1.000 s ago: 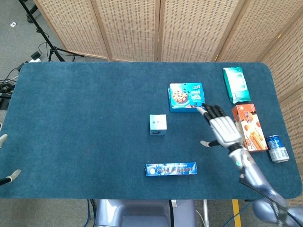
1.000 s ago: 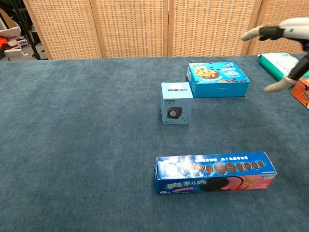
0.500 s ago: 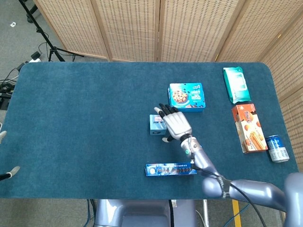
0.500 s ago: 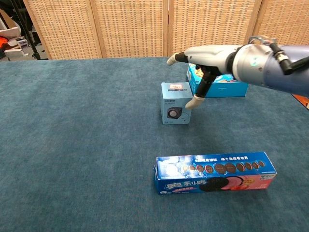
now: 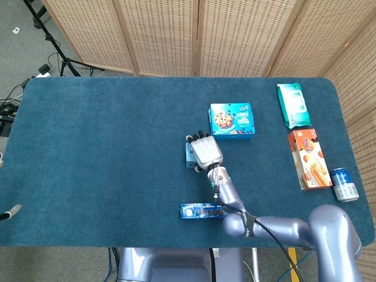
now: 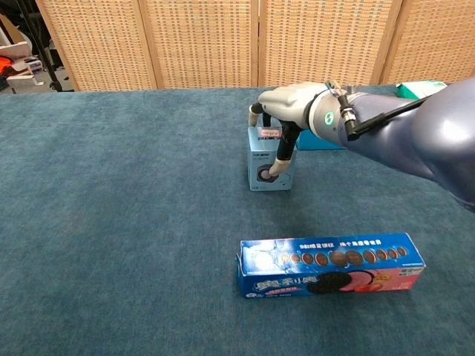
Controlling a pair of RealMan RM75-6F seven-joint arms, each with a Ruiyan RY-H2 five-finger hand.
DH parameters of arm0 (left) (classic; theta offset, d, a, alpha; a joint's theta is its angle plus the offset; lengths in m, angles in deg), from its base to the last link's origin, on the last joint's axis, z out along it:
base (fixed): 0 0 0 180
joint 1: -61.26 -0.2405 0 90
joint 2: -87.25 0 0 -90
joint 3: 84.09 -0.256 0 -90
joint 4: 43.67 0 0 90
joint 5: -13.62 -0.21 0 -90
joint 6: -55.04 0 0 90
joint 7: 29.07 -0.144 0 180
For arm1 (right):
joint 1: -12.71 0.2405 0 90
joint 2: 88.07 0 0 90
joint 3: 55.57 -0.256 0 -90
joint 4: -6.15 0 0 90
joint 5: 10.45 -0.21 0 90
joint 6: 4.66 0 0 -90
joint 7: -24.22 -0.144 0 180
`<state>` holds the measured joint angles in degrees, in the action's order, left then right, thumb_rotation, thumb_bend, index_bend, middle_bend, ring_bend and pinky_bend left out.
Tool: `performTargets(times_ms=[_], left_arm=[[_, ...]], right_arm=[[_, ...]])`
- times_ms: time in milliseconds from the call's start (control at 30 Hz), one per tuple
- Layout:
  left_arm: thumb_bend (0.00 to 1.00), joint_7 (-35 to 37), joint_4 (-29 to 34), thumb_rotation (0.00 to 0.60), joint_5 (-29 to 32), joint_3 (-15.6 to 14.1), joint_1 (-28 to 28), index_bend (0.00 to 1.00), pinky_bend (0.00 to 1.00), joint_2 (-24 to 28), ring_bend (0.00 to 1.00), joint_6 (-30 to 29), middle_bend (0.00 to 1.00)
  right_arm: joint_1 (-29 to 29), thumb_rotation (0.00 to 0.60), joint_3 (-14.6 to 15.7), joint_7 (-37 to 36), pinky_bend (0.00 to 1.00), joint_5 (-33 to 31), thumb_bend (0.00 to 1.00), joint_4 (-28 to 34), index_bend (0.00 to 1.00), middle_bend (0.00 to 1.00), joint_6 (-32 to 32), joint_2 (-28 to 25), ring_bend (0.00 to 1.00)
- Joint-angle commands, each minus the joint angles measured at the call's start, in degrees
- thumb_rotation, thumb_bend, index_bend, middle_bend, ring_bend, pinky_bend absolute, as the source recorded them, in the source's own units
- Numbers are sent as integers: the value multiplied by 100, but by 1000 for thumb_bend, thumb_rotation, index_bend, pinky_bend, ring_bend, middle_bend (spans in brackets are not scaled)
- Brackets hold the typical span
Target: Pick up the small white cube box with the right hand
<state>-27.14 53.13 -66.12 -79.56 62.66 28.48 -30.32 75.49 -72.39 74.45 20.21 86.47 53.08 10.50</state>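
The small white cube box (image 5: 190, 154) (image 6: 261, 175) stands on the blue table near its middle, a speaker picture on its front face. My right hand (image 5: 205, 151) (image 6: 295, 104) lies over its top and grips it: the thumb (image 6: 280, 157) presses down the front face and the dark fingertips (image 6: 256, 113) hook over the far top edge. The head view shows the hand covering most of the box. Of my left hand only a fingertip (image 5: 12, 210) shows at the left edge of the head view, far from the box.
A long blue cookie tube (image 5: 202, 210) (image 6: 330, 263) lies nearer than the cube. A blue cookie box (image 5: 232, 120) sits just behind it to the right. Far right lie a green wipes pack (image 5: 292, 104), an orange snack box (image 5: 309, 157) and a can (image 5: 344, 184).
My right hand swept left from the orange snack box to the cube and settled on top of it, thumb and fingers closing around it. The cube has not moved.
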Motion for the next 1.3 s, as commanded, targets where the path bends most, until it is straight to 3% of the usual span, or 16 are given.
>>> performTargets(times_ms=[33, 167, 400, 533, 600, 733, 833, 967, 1067, 1300], left_arm=[[0, -8, -1, 600, 17, 5, 12, 0, 0, 1, 0, 18, 0], [0, -3, 1, 600, 31, 9, 9, 0, 0, 2, 0, 10, 0], [0, -13, -7, 600, 18, -9, 18, 0, 0, -2, 0, 31, 0], [0, 0, -3, 600, -25, -27, 6, 0, 0, 0, 0, 2, 0], [0, -20, 2, 600, -84, -50, 1, 0, 0, -9, 0, -24, 0], [0, -94, 26, 600, -184, -99, 8, 0, 0, -35, 0, -31, 0], [0, -182, 55, 600, -274, -131, 12, 0, 0, -61, 0, -62, 0], [0, -298, 115, 600, -406, -166, 11, 0, 0, -94, 0, -130, 0], [0, -350, 128, 600, -424, -177, 17, 0, 0, -110, 0, -132, 0], [0, -402, 126, 600, -411, -179, 28, 0, 0, -131, 0, -120, 0]], right_arm=[[31, 600, 27, -143, 369, 174, 249, -184, 372, 458, 15, 141, 346], [18, 600, 31, -356, 420, 431, 381, -306, 464, 535, 30, 214, 417], [-287, 600, 13, -1176, 427, 1166, 436, -5, 487, 544, 170, -16, 429], [-743, 600, 53, -2236, 427, 1803, 467, 446, 488, 545, 100, -488, 429], [-1028, 600, 236, -2886, 427, 2346, 492, 553, 497, 552, -24, -827, 429], [-1441, 600, 404, -3991, 427, 2911, 529, 629, 506, 558, -74, -1080, 429], [-1803, 600, 464, -5225, 427, 3325, 560, 640, 508, 557, -74, -1149, 428], [-2318, 600, 493, -7261, 427, 3938, 618, 100, 522, 552, 243, -817, 426], [-2454, 600, 569, -7880, 427, 4305, 620, -385, 529, 551, 471, -574, 416], [-2610, 600, 765, -8500, 427, 4807, 621, -1263, 530, 548, 804, -107, 399]])
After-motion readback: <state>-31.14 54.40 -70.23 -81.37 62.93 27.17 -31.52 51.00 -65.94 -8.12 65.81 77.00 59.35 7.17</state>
